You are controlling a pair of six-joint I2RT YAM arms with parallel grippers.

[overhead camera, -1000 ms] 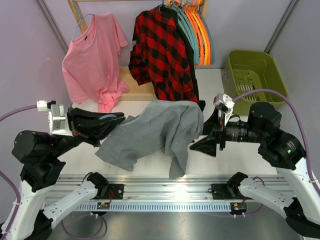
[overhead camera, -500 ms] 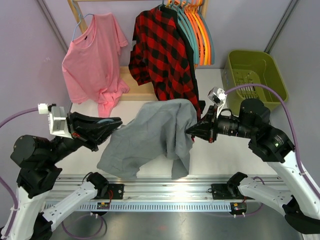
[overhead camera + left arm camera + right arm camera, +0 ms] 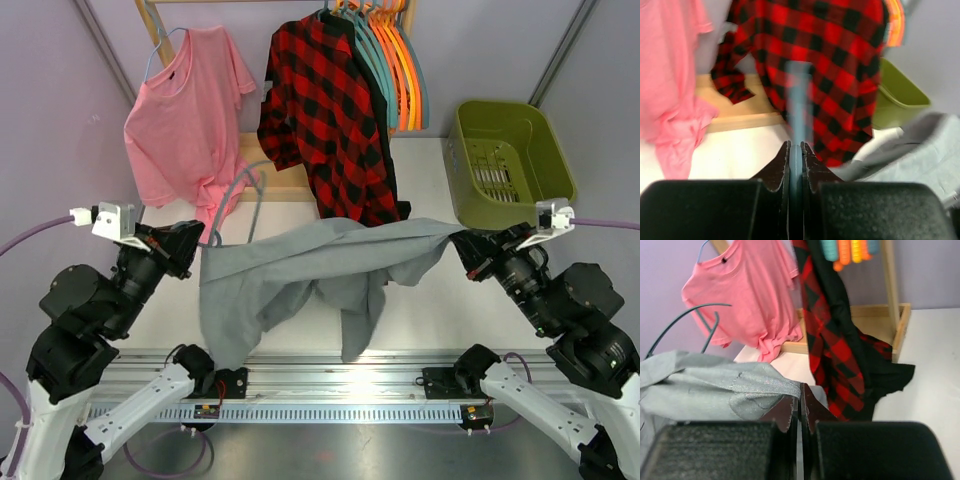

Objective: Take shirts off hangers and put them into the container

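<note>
Grey shirt (image 3: 300,262) is hanging stretched between both arms. Jaws of the right gripper (image 3: 463,244) are pinching its edge. Jaws of the left gripper (image 3: 198,241) are clamping a teal hanger (image 3: 797,107).

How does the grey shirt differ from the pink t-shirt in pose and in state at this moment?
The grey shirt is stretched sideways above the table; the pink t-shirt hangs down from the wooden rack at the back left. The right pincer is shut on the grey shirt's edge; no pincer touches the pink t-shirt. Both are outside the olive basket.
</note>
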